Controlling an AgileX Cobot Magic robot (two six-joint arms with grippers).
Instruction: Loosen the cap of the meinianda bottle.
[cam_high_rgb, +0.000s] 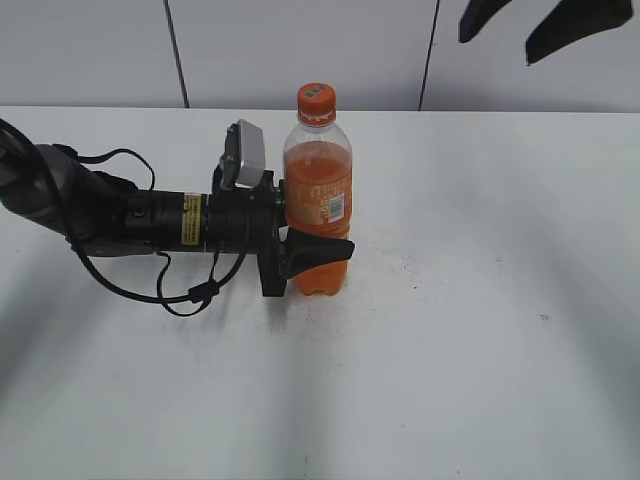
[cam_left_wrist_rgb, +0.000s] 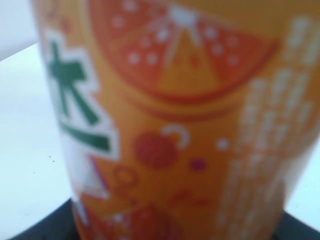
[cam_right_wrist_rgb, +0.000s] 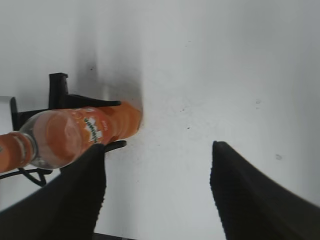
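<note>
Nearest the exterior camera, bare table (cam_high_rgb: 420, 400). At centre, toward 11 o'clock, my left gripper (cam_high_rgb: 318, 248) is clamped around the lower body of the upright meinianda bottle (cam_high_rgb: 318, 180) (bracing is done). Its cap (cam_high_rgb: 315, 101) at 12 o'clock appears seated and untouched. Farthest, at 1 o'clock, my right gripper (cam_high_rgb: 520, 30) hangs spread and empty, well apart; grasping and twisting the cap remain.
</note>
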